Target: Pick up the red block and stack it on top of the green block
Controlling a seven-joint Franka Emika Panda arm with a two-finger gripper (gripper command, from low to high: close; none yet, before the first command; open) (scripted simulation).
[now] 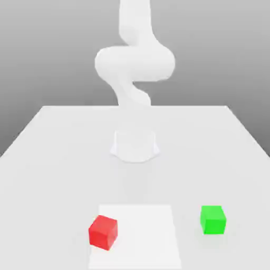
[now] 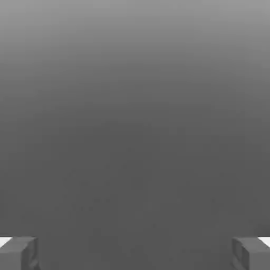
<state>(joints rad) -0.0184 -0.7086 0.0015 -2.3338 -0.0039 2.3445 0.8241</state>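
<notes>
The red block (image 1: 103, 232) lies near the table's front, on the exterior view's left, overlapping the edge of a paler square patch (image 1: 145, 237). The green block (image 1: 213, 220) sits on the bare table to the exterior view's right of that patch, well apart from the red one. In the hand view my gripper (image 2: 135, 254) is open, its two grey fingertips (image 2: 19, 253) standing far apart with nothing between them but plain grey background. Neither block is near the fingers.
The white arm (image 1: 135, 63) rises from its round base (image 1: 135, 145) at the middle of the white table (image 1: 52, 147). The table's side edges run off toward the front corners.
</notes>
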